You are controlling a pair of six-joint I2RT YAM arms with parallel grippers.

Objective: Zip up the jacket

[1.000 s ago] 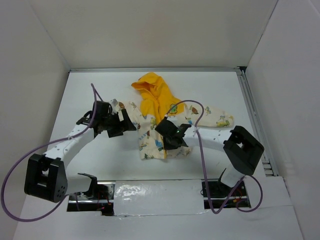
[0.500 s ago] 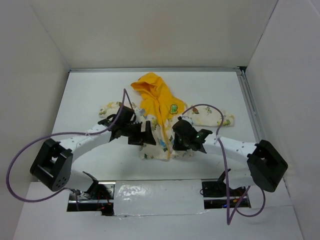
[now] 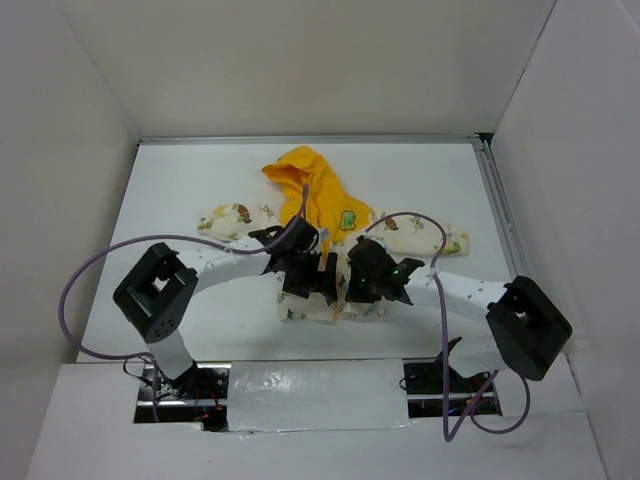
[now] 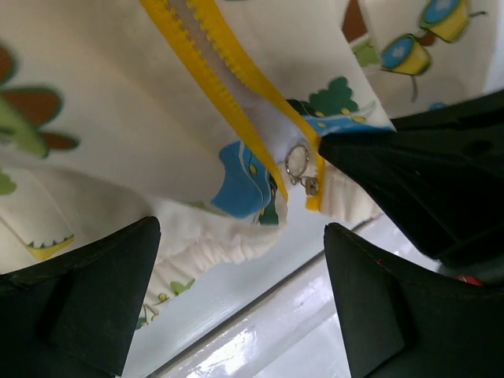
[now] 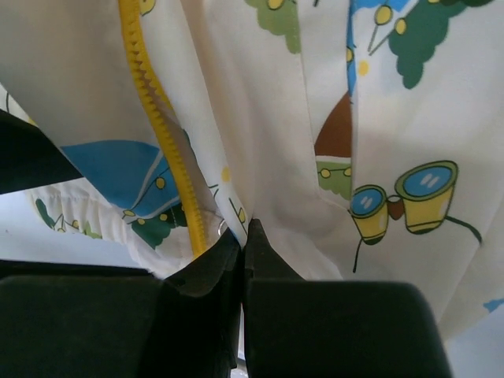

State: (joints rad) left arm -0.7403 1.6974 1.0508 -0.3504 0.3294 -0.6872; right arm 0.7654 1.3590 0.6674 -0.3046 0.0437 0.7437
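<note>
Right wrist | right gripper (image 5: pixel 244 236) pinching jacket (image 5: pixel 260 118) hem (beside yellow zipper (image 5: pixel 161 134)) | left gripper (image 4: pixel 240 236) wide

Seen from above, the left pincer (image 3: pixel 318 284) and right pincer (image 3: pixel 349 288) flank the jacket (image 3: pixel 312 188)'s zip bottom.

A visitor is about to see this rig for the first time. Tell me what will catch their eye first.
The jacket, with its bright yellow hood, lies mid-table, both arms meeting over its hem. Close up, a small metal zipper pull hangs at the yellow zipper's bottom end ahead of the open left fingers, while the right fingers pinch fabric beside the teeth.
</note>
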